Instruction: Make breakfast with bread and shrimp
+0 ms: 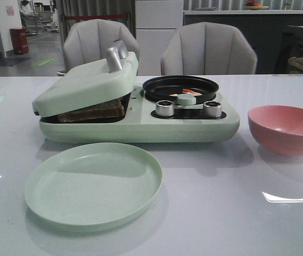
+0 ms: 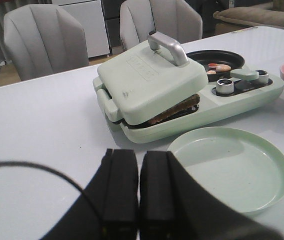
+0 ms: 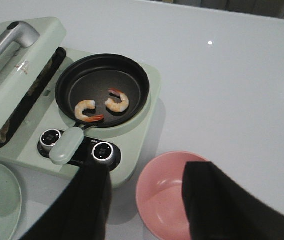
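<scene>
**Over the white table, both grippers hanging free of the breakfast maker**

Nearest the left wrist camera, the left gripper (image 2: 139, 192) is showing its two black fingers (image 2: 119, 190) pressed together with only a thin seam between them, holding nothing and touching nothing. It is hovering above the bare table (image 1: 236, 213), pointing toward the appliance from the near left side. A thin dark cable is arcing across the table view beside it.

The right gripper (image 3: 144, 205) is hanging with its fingers (image 3: 84, 210) spread well apart, also empty. It is looking down from above, with the pink bowl (image 3: 166, 200) lying between and below the two fingers; whether they are touching the bowl cannot be told.

Just beyond the left gripper, a pale green plate (image 1: 93, 184) is sitting empty on the near part of the table, in front of the green breakfast maker (image 1: 140, 128). The pink bowl is standing to the right of the appliance, apart from it.

On the maker's left half, the hinged lid (image 1: 84, 82) with its silver handle (image 1: 116, 56) is resting tilted, propped partly open on the bread (image 1: 92, 112), whose dark crust is peeking from the gap. On the right half, the small black pan (image 3: 103, 90) is holding two curled shrimp (image 3: 117, 102) lying side by side. Two silver knobs (image 1: 164, 108) are flanking the pan's green handle at the front.

Farther back, two grey chairs (image 1: 207, 50) are standing behind the table.
</scene>
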Controlling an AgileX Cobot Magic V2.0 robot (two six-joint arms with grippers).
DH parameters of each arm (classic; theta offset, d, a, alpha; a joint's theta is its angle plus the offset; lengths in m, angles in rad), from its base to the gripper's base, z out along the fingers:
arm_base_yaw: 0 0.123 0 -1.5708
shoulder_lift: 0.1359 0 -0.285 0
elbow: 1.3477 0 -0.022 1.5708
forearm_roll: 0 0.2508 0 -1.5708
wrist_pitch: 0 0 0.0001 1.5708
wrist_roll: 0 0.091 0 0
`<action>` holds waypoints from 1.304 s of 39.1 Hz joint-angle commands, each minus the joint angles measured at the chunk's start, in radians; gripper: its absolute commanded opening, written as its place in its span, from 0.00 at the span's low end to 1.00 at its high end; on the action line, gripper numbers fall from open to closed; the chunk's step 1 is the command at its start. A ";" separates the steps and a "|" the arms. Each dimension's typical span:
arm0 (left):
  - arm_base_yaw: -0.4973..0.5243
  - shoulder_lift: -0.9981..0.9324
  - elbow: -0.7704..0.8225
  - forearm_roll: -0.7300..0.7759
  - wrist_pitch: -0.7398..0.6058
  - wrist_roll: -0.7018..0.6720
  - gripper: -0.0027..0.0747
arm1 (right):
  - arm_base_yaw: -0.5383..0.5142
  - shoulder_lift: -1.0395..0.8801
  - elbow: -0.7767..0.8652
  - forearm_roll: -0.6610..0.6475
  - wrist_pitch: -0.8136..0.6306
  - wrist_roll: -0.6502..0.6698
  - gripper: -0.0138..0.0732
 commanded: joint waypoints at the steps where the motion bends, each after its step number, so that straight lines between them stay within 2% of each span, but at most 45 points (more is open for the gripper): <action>1: -0.005 -0.009 -0.027 -0.013 -0.074 -0.011 0.18 | 0.040 -0.133 0.096 0.009 -0.208 -0.012 0.67; 9: -0.005 -0.009 -0.027 -0.013 -0.074 -0.011 0.18 | 0.112 -0.371 0.333 0.009 -0.407 -0.012 0.67; 28: -0.005 -0.009 -0.027 -0.013 -0.074 -0.011 0.18 | 0.145 -0.878 0.713 0.010 -0.516 -0.012 0.67; 36: -0.005 -0.009 -0.027 -0.013 -0.074 -0.011 0.18 | 0.155 -0.980 0.779 0.012 -0.508 -0.012 0.67; 43: -0.005 -0.009 -0.027 -0.013 -0.074 -0.011 0.18 | 0.154 -0.983 0.780 0.006 -0.416 -0.012 0.66; 45: -0.005 -0.009 -0.027 -0.013 -0.074 -0.011 0.18 | 0.154 -0.983 0.780 0.005 -0.423 -0.012 0.63; 48: -0.005 -0.009 -0.027 -0.013 -0.074 -0.011 0.18 | 0.154 -0.983 0.780 0.005 -0.429 -0.012 0.52; 51: -0.005 -0.009 -0.027 -0.013 -0.074 -0.011 0.18 | 0.154 -0.983 0.780 0.005 -0.439 -0.012 0.33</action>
